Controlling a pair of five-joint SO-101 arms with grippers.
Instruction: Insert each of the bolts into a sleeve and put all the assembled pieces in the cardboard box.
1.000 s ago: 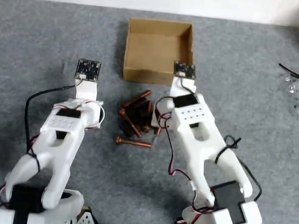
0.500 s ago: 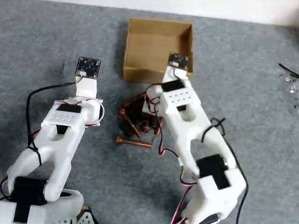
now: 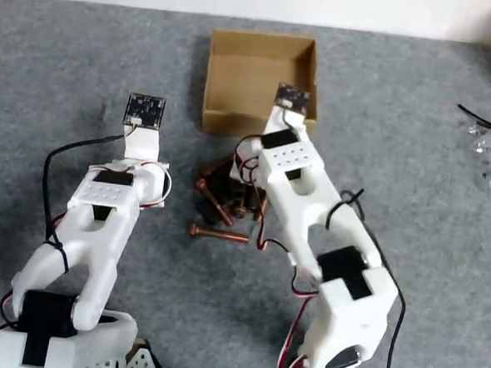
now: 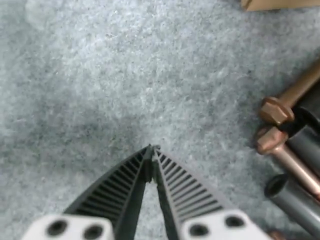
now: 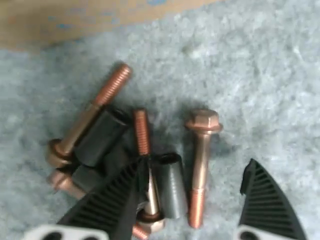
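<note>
Several bolts (image 5: pixel 105 95) lie beneath the spread right claw (image 5: pixel 197 161); left claw (image 4: pixel 151 150) is pressed together.

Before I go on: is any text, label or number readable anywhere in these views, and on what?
None can be read.
Brown cardboard box: faint blue marks on its wall in the right wrist view, too blurred to read.
Copper-coloured bolts and dark grey sleeves: no markings visible.
</note>
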